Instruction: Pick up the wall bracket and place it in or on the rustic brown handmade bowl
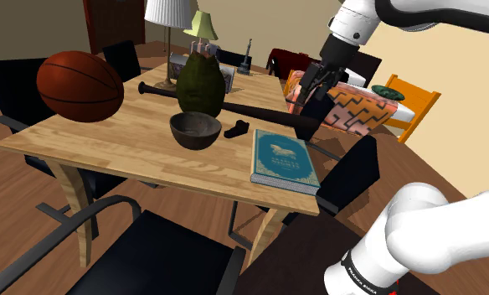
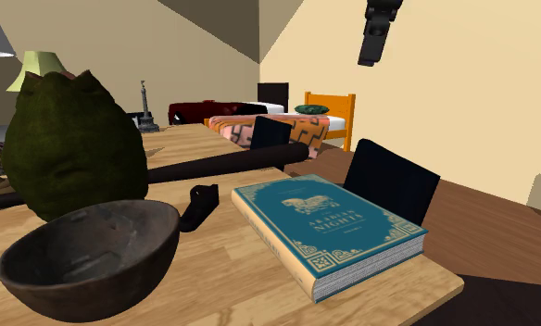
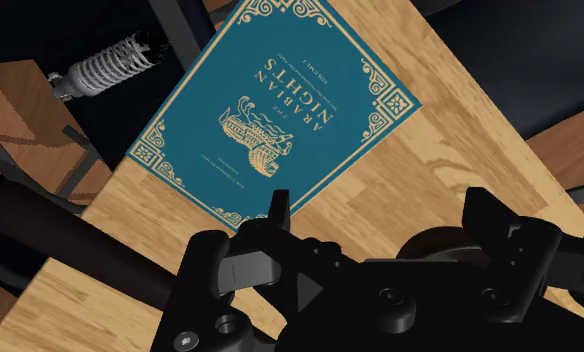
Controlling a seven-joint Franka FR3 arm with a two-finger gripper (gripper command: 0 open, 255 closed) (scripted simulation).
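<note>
**Bracket low and to the left of a spread pincer, beside the bowl**

In the wrist view, gripper [image 3: 377,212] spread wide with nothing clasped, looking down on a teal book [image 3: 275,110] and bare wood. In the shoulder view, poised high above the right end of the table [image 1: 109,144], roughly over the thick end of a dark bat [image 1: 251,111].

Down on the tabletop, well below and to the left of the gripper: the wall bracket [image 1: 237,130], small and black. Just right of the dark brown bowl [image 1: 194,131], just left of the book's far corner, on the near side of the bat. Close to the bowl but apparently not touching it, going by the second exterior view.

Long axis judged to run roughly from the bowl's side toward the bat, with a short leg standing up at the far end; hard to settle any finer.

Probably calls for a descent leftward past the book, wrist turned to close across the bracket's narrow width, then only a short carry left to the bowl. Worth minding the bat just behind and the dark green rounded object [image 1: 201,84] behind the bowl.
</note>
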